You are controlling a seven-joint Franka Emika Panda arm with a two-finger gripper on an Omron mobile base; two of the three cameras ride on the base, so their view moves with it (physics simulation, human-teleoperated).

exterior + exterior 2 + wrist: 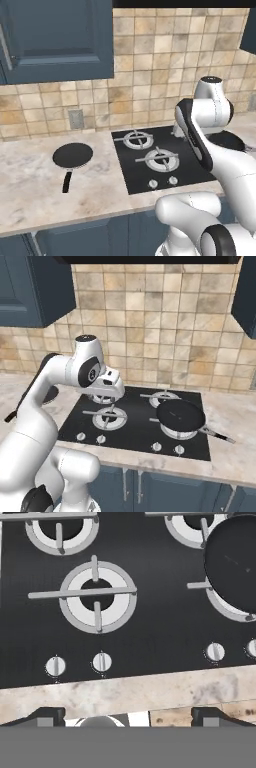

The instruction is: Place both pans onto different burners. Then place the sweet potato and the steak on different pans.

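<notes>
Marble counter (30,195), tan tiled wall (160,331), black cooktop (135,421): 1 pan (181,415) on a burner, 1 pan (73,155) on the counter; gripper (128,717) spread wide, empty.

The scene is being watched from three places. From behind the arm on its left, the cooktop (165,157) is looked down on at a slant, with the counter (30,185) stretching off to the left and a pan (73,155) lying on it; the tiled wall (145,65) is faced. From behind on the right, the same cooktop (135,421) is taken in whole, a second pan (181,415) sitting on a right-hand burner (180,428). Cooktop, wall and arm are shared by both. From the hand, the cooktop (150,632) is viewed close, almost straight down, knobs (102,661) and counter edge (125,692) lowest in frame.
</notes>
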